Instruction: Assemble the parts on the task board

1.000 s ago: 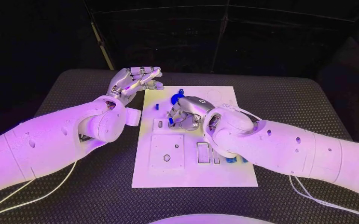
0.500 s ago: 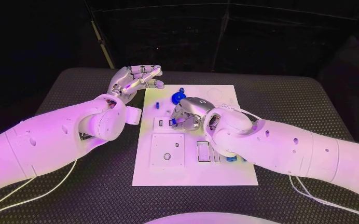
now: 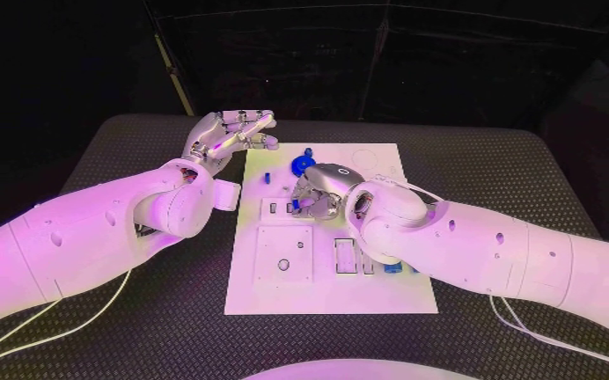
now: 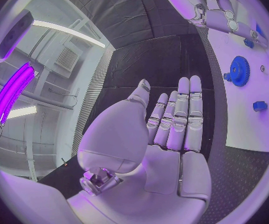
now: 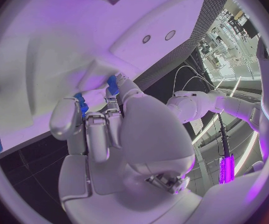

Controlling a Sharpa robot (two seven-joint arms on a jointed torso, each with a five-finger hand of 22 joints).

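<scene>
Table surface [image 3: 127,147] is black with a fine woven texture, and it fills the lower half of the head view under a dark, unlit room crossed by thin black frame bars [image 3: 381,54]. At the left, the left arm [image 3: 102,230] enters and ends in the left hand [image 3: 229,138], raised above the table just off the far left corner of the task board [image 3: 330,296]; its fingers are extended and slightly apart, with nothing in them, as the left wrist view also shows [image 4: 171,129]. That same view shows a corrugated dark table top and, beyond it, a room wall with a vent grille [image 4: 66,59] and bright strip lights [image 4: 69,32]. The task board, a white rectangular plate, lies at the middle of the table with recessed cut-outs near its front. A blue gear [image 3: 302,166] sits on the far part of the board, a small blue part [image 3: 267,179] lies just left of it, and further blue parts [image 3: 393,269] stand at the board's right front edge beside the right arm. The right hand [image 3: 318,193] rests palm down on the board's middle, fingers curled around a blue piece [image 5: 80,103] pinched against the white plate.
</scene>
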